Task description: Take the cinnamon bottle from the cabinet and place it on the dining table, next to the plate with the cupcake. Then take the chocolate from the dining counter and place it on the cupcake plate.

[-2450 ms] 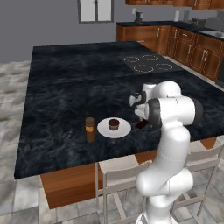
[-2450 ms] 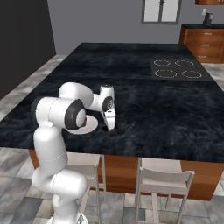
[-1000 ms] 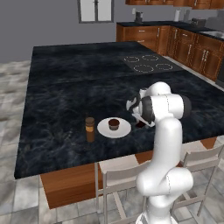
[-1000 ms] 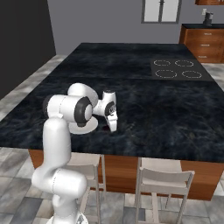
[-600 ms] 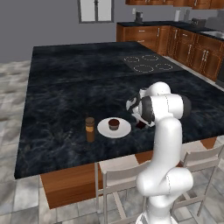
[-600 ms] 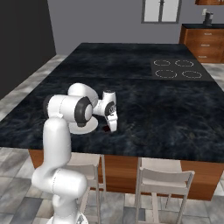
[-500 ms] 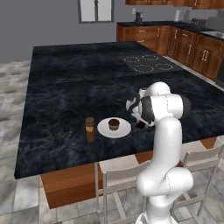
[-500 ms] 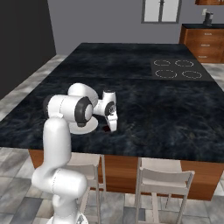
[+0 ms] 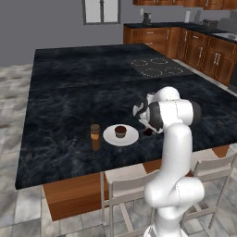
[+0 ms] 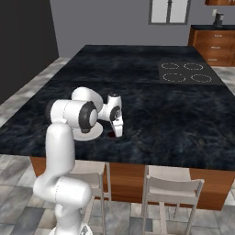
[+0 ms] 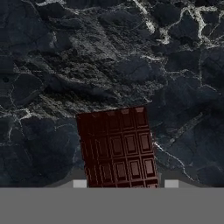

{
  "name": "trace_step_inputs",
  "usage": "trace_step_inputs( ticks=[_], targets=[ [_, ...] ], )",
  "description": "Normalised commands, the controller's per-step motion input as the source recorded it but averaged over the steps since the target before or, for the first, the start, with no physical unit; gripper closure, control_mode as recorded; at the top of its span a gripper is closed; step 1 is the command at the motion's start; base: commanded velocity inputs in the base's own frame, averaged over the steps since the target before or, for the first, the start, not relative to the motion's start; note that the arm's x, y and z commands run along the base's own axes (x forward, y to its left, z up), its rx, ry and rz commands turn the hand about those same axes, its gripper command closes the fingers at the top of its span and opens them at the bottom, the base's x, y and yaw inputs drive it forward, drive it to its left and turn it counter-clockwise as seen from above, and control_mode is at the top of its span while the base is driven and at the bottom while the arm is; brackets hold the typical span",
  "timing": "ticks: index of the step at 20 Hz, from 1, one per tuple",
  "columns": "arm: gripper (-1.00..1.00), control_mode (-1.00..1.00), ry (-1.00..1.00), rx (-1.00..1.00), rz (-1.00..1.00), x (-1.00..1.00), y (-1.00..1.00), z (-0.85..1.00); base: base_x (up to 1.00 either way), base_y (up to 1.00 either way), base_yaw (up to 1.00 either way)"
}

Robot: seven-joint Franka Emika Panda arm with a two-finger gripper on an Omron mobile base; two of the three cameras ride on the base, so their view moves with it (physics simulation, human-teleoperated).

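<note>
On the black marbled dining table (image 9: 69,92) a white plate (image 9: 109,137) holds the dark cupcake (image 9: 120,131). Just left of the plate the brown cinnamon bottle (image 9: 95,136) stands upright. Right of the plate, my gripper (image 9: 147,130) points down at the stone top, shut on the chocolate (image 9: 148,132). From the right base view the gripper (image 10: 118,132) hangs over the chocolate (image 10: 113,135), and my arm hides most of the plate (image 10: 90,135). The hand view has the ridged chocolate bar (image 11: 118,146) lying flat between my fingertips.
A cooktop (image 9: 155,67) is set into the far right of the island. Two light chairs (image 9: 125,187) (image 9: 217,164) stand at the near edge. Brown lower cabinets (image 9: 203,53) line the back right wall.
Over the last second my jaws have closed on the chocolate. The arm has hardly moved, and the bottle, plate and cupcake stay where they were.
</note>
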Motion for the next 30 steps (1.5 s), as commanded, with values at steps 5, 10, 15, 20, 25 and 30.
trace_step_inputs(
  ticks=[5, 10, 15, 20, 25, 30],
  targets=[
    [1.00, -1.00, -0.02, 0.05, 0.02, -0.12, 0.03, 0.29, 0.00, 0.00, 0.00],
    [1.00, -1.00, -0.02, 0.09, 0.16, -0.20, 0.21, 0.60, 0.00, 0.00, 0.00],
    [1.00, -1.00, 0.00, 0.00, 0.27, -0.08, 0.59, 0.26, 0.00, 0.00, 0.00],
    [1.00, -1.00, 0.00, 0.00, 0.30, 0.00, 0.70, 0.00, 0.00, 0.00, 0.00],
    [1.00, -1.00, 0.00, 0.00, 0.18, 0.02, 0.31, -0.07, 0.00, 0.00, 0.00],
    [1.00, -1.00, 0.00, 0.00, 0.11, 0.00, 0.03, -0.16, 0.00, 0.00, 0.00]
  ],
)
